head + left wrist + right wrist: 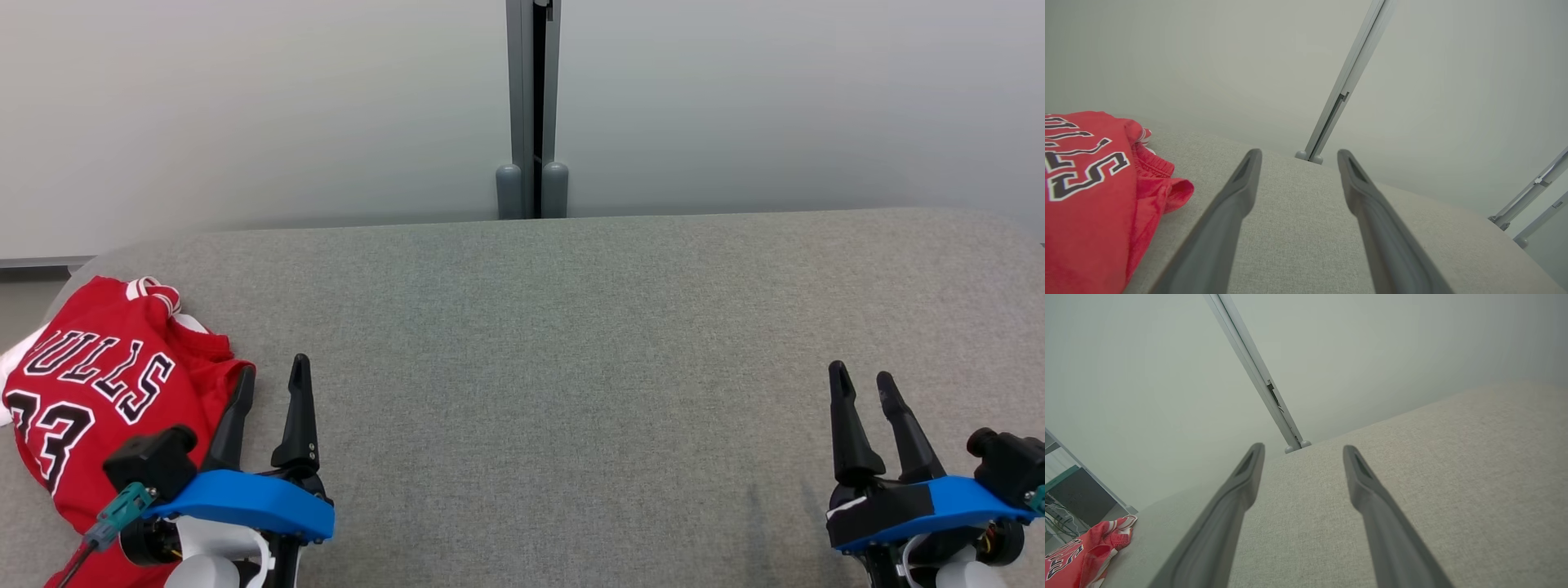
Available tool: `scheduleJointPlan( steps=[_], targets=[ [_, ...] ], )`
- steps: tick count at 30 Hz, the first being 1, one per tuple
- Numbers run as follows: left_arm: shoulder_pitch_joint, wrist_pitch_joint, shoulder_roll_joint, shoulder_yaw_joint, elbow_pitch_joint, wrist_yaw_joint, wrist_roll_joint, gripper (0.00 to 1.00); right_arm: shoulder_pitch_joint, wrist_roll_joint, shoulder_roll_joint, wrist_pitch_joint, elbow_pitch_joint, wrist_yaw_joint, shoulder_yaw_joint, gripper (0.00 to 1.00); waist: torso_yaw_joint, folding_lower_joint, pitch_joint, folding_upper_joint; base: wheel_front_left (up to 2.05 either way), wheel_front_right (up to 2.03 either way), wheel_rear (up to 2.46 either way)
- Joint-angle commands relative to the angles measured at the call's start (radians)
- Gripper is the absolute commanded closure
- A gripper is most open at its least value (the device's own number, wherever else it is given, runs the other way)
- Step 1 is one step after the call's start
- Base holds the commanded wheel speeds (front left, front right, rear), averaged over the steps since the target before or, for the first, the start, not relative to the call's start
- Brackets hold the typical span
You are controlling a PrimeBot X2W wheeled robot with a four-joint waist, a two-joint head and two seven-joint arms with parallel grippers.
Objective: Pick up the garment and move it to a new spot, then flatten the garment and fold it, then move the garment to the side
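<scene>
Crumpled red garment (98,400) lay at left edge of desk (571,367), untouched. Just beside it, left hand (273,367), fingers apart, empty, likely poised for pickup. Well apart, right hand (861,372) also spread, empty.

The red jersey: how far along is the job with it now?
Done: nothing clearly. The red jersey lies bunched at the left edge of the grey surface, not flat. In hand: nothing. The left gripper, beside the jersey, and the right gripper are both open and empty. Left, it seems: pick up, move, flatten, fold, set aside.
</scene>
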Motion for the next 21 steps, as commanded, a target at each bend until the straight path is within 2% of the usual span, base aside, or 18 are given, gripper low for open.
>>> scheduleJointPlan(
  steps=[1, 21],
  targets=[
    [-0.026, -0.008, 0.008, -0.005, -0.005, 0.008, 0.02, 0.0, -0.016, -0.02, -0.003, -0.009, -0.006, 0.002, 0.0, 0.0, 0.0, 0.0, 0.0, 0.0, 0.0, 0.0, 0.0],
    [-0.024, -0.061, 0.015, -0.029, 0.059, 0.021, 0.227, 0.0, -0.001, -0.231, 0.002, -0.062, 0.03, 0.002, -0.003, 0.0, 0.004, 0.0, -0.006, 0.0, 0.0, 0.0, 0.0]
  ],
)
